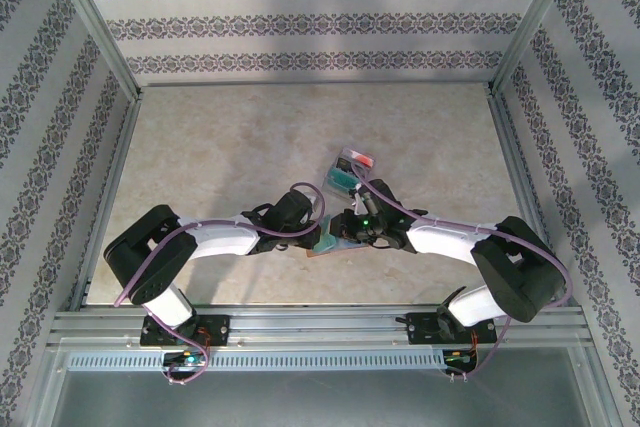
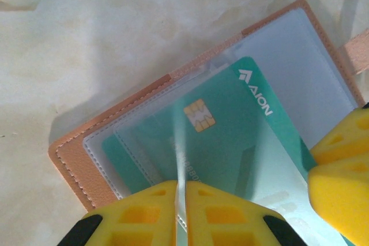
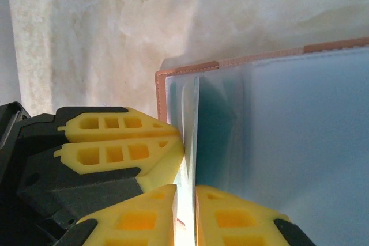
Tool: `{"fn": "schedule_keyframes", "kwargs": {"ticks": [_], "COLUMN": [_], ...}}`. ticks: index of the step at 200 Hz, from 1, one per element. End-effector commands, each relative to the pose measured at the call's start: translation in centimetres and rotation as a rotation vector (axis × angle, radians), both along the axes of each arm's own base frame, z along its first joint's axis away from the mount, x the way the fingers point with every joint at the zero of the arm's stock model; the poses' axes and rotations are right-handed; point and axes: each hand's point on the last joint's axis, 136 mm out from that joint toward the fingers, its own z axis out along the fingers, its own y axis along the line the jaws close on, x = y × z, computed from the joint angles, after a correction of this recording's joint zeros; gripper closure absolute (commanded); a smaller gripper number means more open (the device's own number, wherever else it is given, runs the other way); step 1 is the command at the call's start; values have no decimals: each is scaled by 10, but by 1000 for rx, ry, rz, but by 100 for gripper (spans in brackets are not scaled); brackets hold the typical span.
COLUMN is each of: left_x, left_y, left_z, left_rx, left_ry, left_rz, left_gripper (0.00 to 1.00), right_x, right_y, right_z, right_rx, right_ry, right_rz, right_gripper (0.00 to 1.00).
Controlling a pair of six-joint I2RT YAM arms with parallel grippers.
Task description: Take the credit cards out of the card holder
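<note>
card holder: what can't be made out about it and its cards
top external: card holder mostly covered by left gripper and right gripper.
left wrist: teal card number blurred under the clear sleeve, lower end behind the left gripper.
right wrist: clear sleeve hides any further cards.

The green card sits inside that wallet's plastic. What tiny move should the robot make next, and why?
Probably part the pocket. The left gripper and the right gripper are each shut on a thin clear sleeve of the card holder, and the green card lies flat under that plastic. Easing the two leaves apart a little should, I'd guess, bare an edge to grab.
</note>
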Motion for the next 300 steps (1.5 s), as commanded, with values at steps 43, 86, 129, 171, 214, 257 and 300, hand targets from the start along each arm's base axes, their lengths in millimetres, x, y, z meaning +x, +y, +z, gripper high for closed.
{"fn": "schedule_keyframes", "kwargs": {"ticks": [43,86,129,171,214,257,300], "left_x": [-14,-15,-13,-9,-11,-12,-9], "left_y": [12,20,20,14,14,19,26], "left_z": [-14,-19,-17,-14,-18,-17,-16], "left_rx": [66,103,108,105,104,113,136], "left_ry": [37,45,37,29,43,39,27], "left_rz": [-8,7,9,-13,-8,9,32], "left_gripper": [89,91,92,92,93,94,94], "right_x": [5,6,4,6,7,7,6], "right_y": [3,-7,-13,-2,5,-2,-19], "right_z": [16,15,7,10,10,3,-2], "right_rx": [102,108,95,166,202,162,56], "right_ry": [-42,-46,-33,-32,-24,-23,-49], "right_rz": [-7,-33,-44,-29,-16,-35,-57], "right_gripper": [89,90,90,85,80,92,95]}}
